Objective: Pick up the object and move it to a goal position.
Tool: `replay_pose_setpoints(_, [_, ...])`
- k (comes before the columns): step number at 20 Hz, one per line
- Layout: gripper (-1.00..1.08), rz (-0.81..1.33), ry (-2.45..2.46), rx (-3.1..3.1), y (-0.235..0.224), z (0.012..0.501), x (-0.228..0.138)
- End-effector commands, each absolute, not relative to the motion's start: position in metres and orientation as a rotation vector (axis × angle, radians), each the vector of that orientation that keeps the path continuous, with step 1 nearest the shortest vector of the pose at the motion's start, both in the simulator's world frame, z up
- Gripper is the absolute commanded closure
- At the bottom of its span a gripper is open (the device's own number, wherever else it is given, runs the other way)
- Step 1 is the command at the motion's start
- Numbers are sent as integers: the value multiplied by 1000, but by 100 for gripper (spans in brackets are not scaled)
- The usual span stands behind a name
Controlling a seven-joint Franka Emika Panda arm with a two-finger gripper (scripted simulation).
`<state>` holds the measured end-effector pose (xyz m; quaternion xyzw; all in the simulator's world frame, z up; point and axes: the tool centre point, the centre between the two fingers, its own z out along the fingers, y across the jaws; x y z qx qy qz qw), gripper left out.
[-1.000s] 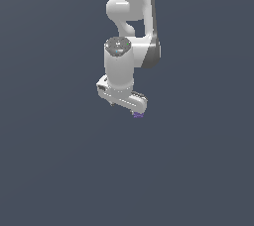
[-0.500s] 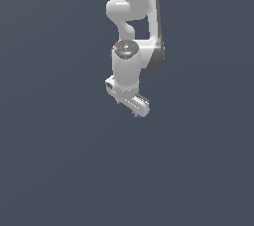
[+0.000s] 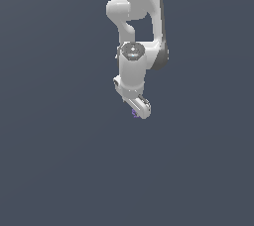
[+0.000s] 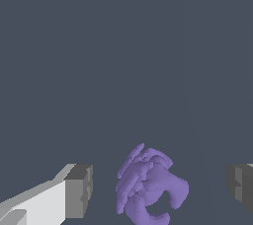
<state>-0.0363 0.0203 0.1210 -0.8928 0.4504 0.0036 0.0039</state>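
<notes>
So in the exterior view the arm has swung its wrist around compared to a second ago: the end effector (image 3: 139,109) used to sit sideways, with its long bar running across toward the exterior view's right, and now it's turned so we see it more end-on, hanging just under the wrist. The arm also looks like it's drifted a bit toward the exterior view's right. The object (image 3: 134,114) is just a tiny purple speck peeking out right at the tip of the end effector, pretty much where it was on the tabletop in the earlier shots, so my read is the arm was lining itself up over it rather than carrying it anywhere. The dark tabletop (image 3: 59,160) is flat and featureless, and I can't spot any goal marker. Over in the wrist view it's way clearer: the purple lumpy thing sits between the two fingers (image 4: 79,192), with a visible gap on each side, a bit closer to the one finger than the other. So the end effector is spread wide and holding nothing, nothing touching yet as far as I can tell. I'd guess the rotation was the alignment step, and what's left is dropping a bit if needed, squeezing on those jagged lobes, then lifting. Odd shape could easily slip or twist when pinched.
</notes>
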Motion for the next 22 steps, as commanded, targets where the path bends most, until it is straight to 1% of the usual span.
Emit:
replay_pose_setpoints(1, [-92, 11, 1496, -2755, 25, 118, -39])
replay_pose_setpoints(22, [-92, 3, 2076, -2356, 57, 96, -64])
